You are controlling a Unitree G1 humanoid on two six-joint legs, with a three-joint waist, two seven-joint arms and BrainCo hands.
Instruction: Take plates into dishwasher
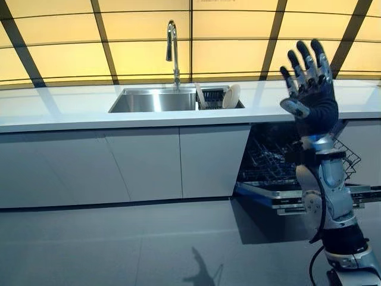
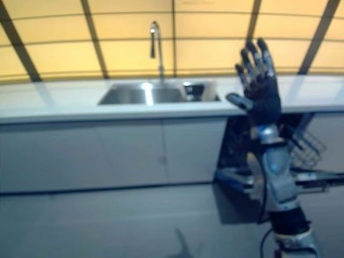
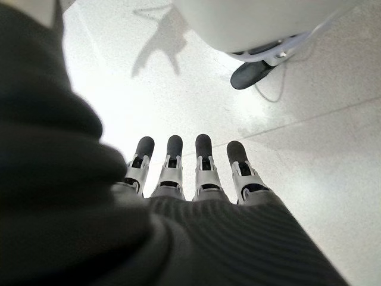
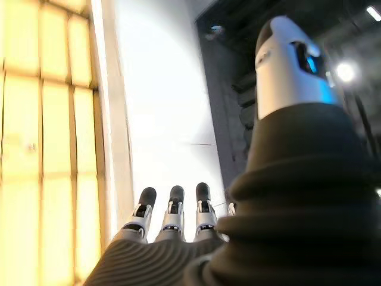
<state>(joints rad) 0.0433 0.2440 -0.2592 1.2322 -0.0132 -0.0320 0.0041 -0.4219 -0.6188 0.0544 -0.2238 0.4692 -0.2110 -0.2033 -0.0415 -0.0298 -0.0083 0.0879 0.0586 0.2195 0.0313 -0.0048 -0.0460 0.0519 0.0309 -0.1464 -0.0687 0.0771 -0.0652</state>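
A white plate (image 1: 231, 96) stands on edge in the rack at the right end of the steel sink (image 1: 153, 100). Below the counter at right the dishwasher (image 1: 280, 159) is open, its wire rack (image 1: 345, 156) pulled out and its door (image 1: 286, 193) down. My right hand (image 1: 311, 86) is raised high in front of the counter above the dishwasher, fingers spread straight, holding nothing. My left hand (image 3: 190, 173) shows only in its wrist view, hanging over the floor with straight fingers and nothing in it.
A tall faucet (image 1: 173, 50) rises behind the sink. The white countertop (image 1: 65, 110) runs the full width above grey cabinet fronts (image 1: 149, 164). Grey floor (image 1: 119, 244) lies between me and the cabinets.
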